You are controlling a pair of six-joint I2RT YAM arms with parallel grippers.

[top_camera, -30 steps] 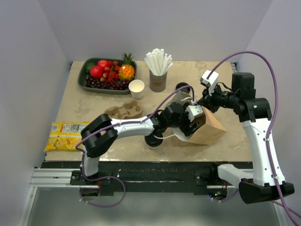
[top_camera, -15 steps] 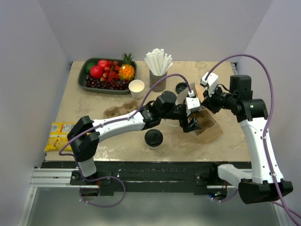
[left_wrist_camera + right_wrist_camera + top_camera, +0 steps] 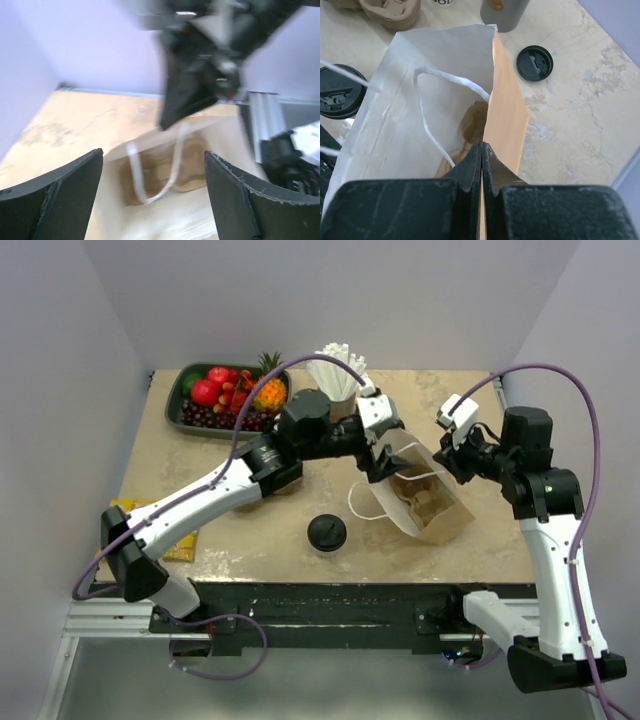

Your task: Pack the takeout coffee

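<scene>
1. Since the earlier frame the left arm has lifted away from the bag (image 3: 440, 518) and swung toward the far edge. The bag still stands with its mouth up. The coffee (image 3: 327, 533) has not moved.
2. The coffee stands upright on the desk (image 3: 250, 540) near the middle of the near edge. Its black lid is on, and it is left of the bag and outside it.
3. The bag's white handle loops hang toward the coffee. A brown pulp carrier (image 3: 472, 125) lies at the bottom of the bag.
4. The right fingers (image 3: 482, 152) are pressed together on the bag's right rim and hold it up.
5. The left fingers (image 3: 383, 453) are spread wide and hold nothing. They hang by the bag's far-left rim.
6. A loose black lid (image 3: 534, 63) lies flat on the desk beyond the bag.
7. A cup of straws (image 3: 337, 375) stands by the far edge, partly behind the left arm.
8. A fruit tray (image 3: 185, 405) sits in the far-left corner.
</scene>
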